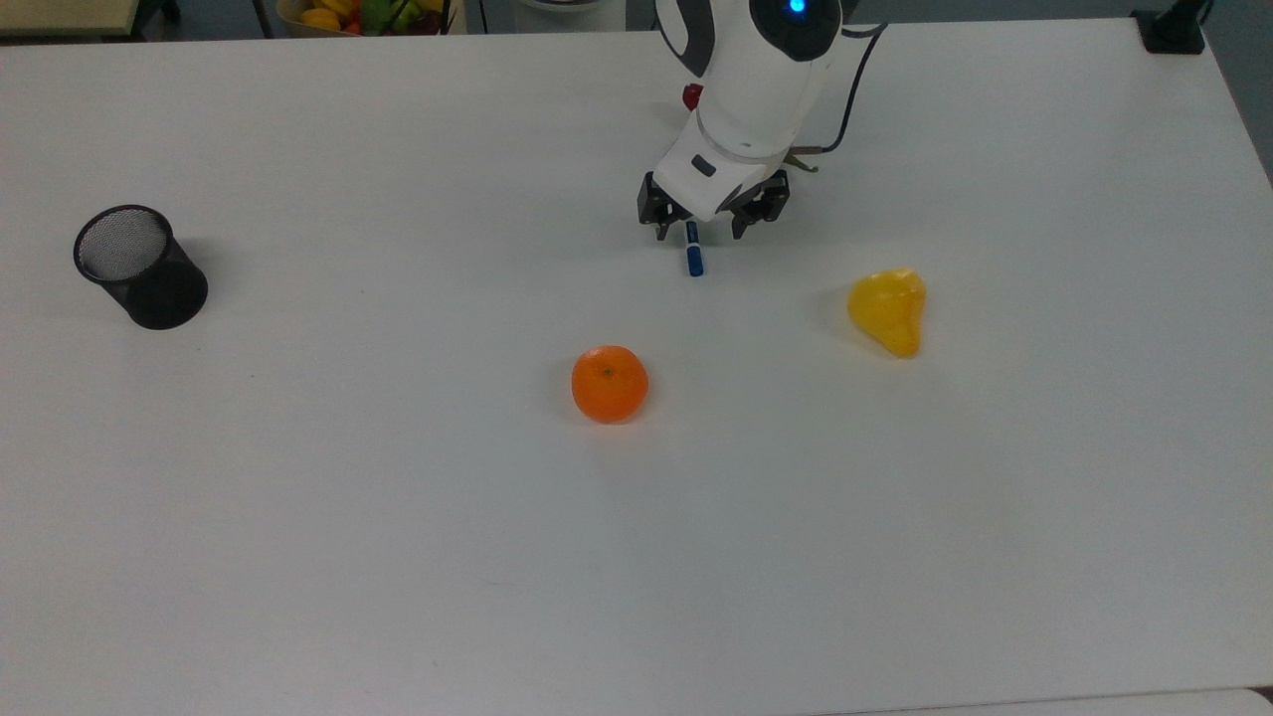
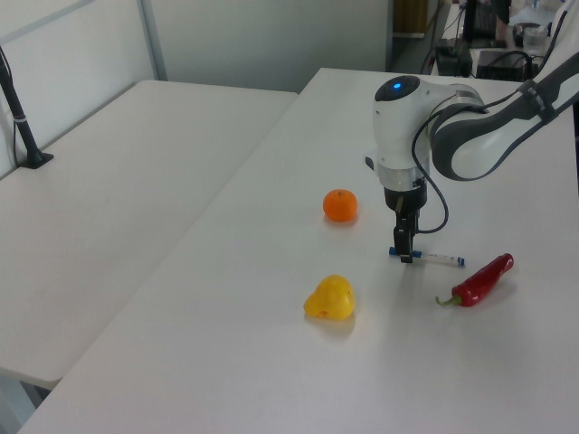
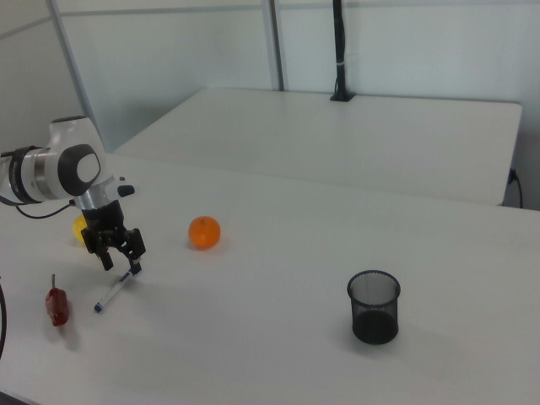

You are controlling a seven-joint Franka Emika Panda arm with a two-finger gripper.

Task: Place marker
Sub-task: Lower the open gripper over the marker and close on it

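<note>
White table (image 1: 398,557): I'm seeing the gripper (image 1: 696,231) spread, straddling the marker (image 1: 694,255) lying flat. Right view is showing the mesh cup (image 3: 374,306); left view is showing the chili (image 2: 482,279) whole.

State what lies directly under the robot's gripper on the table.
The marker lies flat under the open gripper, one finger on each side. Its blue cap end sticks out toward the orange; in the top view the rest of its white barrel is covered by the gripper body.

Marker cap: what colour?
Blue; the marker cap shows best in the top view, poking out below the hand.
</note>
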